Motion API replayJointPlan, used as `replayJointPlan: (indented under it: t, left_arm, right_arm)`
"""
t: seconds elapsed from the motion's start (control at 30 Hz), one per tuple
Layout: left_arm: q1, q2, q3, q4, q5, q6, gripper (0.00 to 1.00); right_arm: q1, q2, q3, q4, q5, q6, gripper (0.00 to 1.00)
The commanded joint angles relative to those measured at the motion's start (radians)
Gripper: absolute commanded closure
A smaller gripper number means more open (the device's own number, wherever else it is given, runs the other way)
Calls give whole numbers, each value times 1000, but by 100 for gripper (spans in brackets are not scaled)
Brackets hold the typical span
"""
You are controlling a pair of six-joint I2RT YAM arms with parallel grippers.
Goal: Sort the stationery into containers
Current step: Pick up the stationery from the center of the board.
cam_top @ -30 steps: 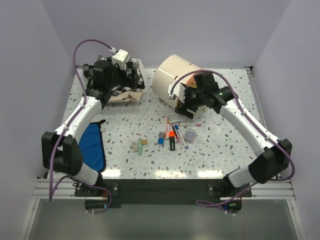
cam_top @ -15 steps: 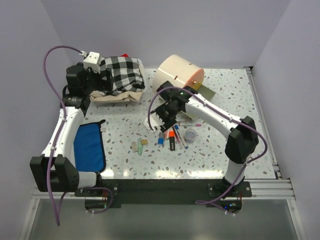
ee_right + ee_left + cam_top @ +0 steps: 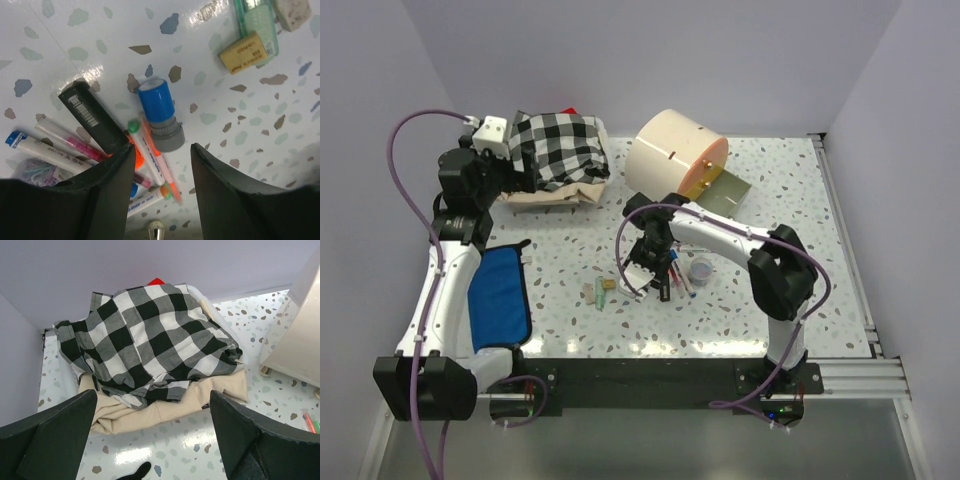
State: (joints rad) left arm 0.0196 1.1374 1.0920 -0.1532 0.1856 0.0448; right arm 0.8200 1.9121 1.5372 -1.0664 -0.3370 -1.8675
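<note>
The stationery lies in a loose group on the speckled table (image 3: 570, 240). In the right wrist view I see a blue-capped grey cylinder (image 3: 160, 115), a black highlighter body (image 3: 95, 117) with an orange end, a pink pen (image 3: 70, 140), white pens (image 3: 155, 160), a beige eraser (image 3: 245, 50) and a green eraser (image 3: 257, 22). My right gripper (image 3: 161, 150) is open and empty, just above the pens (image 3: 650, 265). The clear pot (image 3: 701, 268) sits to their right. The cream drum cabinet (image 3: 665, 150) stands behind. My left gripper (image 3: 515, 172) is open and empty, facing the checked cloth pile (image 3: 150, 335).
An olive flat part (image 3: 725, 190) juts out from the cabinet's orange front. A blue cloth (image 3: 500, 295) lies at the front left. Beige fabric (image 3: 200, 400) lies under the checked cloth. The cabinet's side (image 3: 300, 340) shows at the right of the left wrist view.
My right arm has swung from the cabinet front down over the stationery. My left arm has drawn back to the left, off the checked cloth pile.
</note>
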Motion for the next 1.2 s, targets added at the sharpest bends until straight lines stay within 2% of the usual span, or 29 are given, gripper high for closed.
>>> replayJointPlan:
  t: [0.0,0.77,0.87,1.0,1.07,1.17]
  left_arm:
    - [14,-42,-20,24,-5,-25,0]
    - [26,-24,-43,44,37,-82,0]
    - [26,-18,-41,47,40,-85,0]
    - [28,-8,-37,47,54,-91,0]
    - [28,-1,-37,47,60,-95,0]
    - [28,10,-30,49,74,-100,0]
  right_arm:
    - [10,51,26,0,26,-65,49]
    - [18,150,32,77,35,24,51]
    - [16,162,37,80,33,39,55]
    - [18,180,49,85,32,56,67]
    - [18,188,55,82,32,64,68]
    - [19,192,72,63,32,79,82]
